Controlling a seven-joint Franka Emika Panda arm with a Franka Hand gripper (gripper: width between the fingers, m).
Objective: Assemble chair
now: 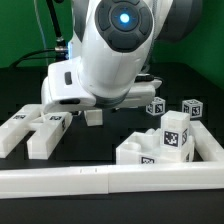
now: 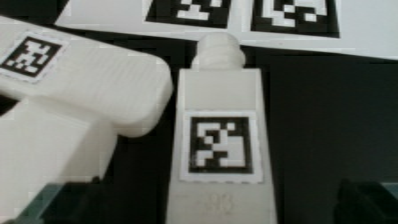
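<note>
We held the gripper (image 2: 208, 202) wide open above the chair post (image 2: 217, 120), lying just beside a chunky block (image 2: 80, 95); closing off-centre, we judged, might snag that block and skew the post.

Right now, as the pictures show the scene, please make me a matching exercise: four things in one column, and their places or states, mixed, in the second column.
Things:
1. gripper
2. two small cubes
3. border rail
4. loose chair pieces

Places or states:
A. along the front of the exterior view
B. the exterior view's left
C. open
D. the exterior view's right, toward the back

Pairs: 1-C, 2-D, 3-A, 4-B
</note>
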